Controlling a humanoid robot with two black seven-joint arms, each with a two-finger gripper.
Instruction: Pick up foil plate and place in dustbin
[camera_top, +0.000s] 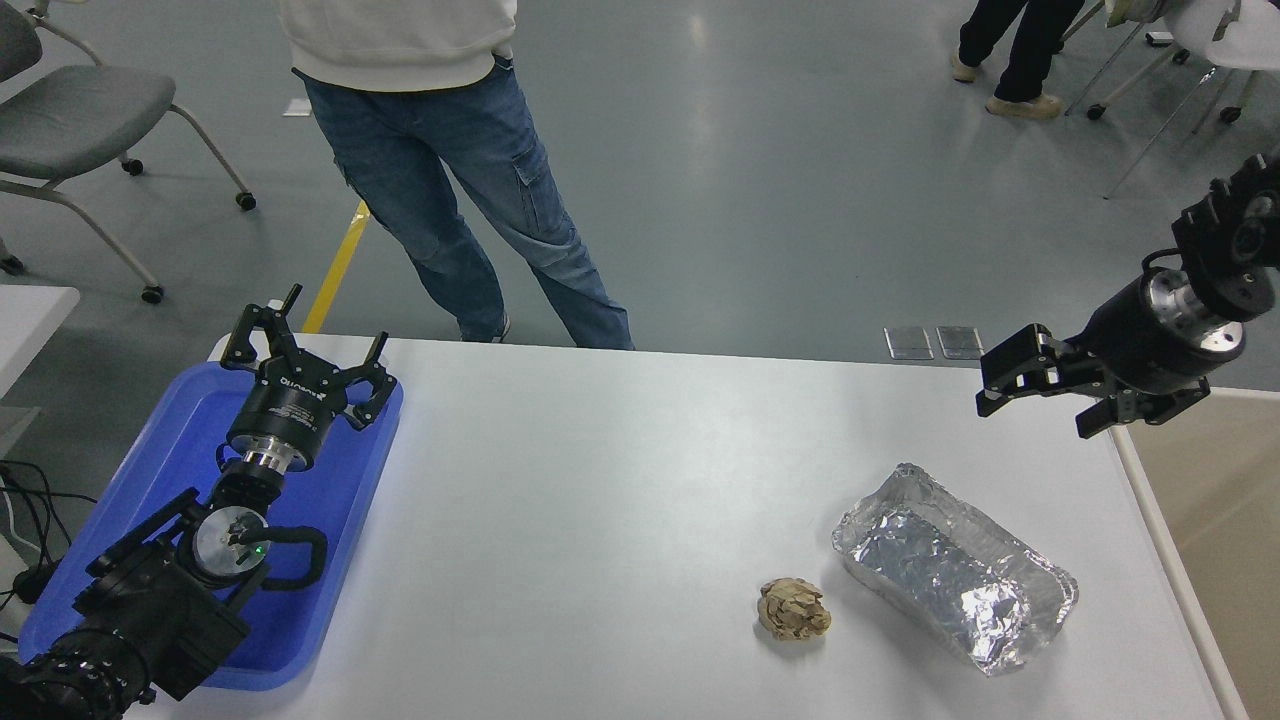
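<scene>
**Foil plate on tabletop, both tools empty**

Foil plate (955, 580) lies on the white tabletop (600, 480), near the right edge, set at a slant with its long axis running from upper left to lower right. Its rim is crinkled and raised. A crumpled brown paper ball (794, 609) sits just beside the plate's left end, apart from it.

Right tool (1040, 395) hangs above the tabletop's far right corner, well apart from the plate, fingers spread wide and holding nothing. Its arm enters from the right edge.

Dustbin (1215, 520) stands off the tabletop's right side; only part of its beige inside and off-white rim shows.

Left tool (305, 345) is parked over the blue tray (130, 500) at the left end, fingers wide, empty.

A person in jeans (470, 200) stands at the far side.
</scene>
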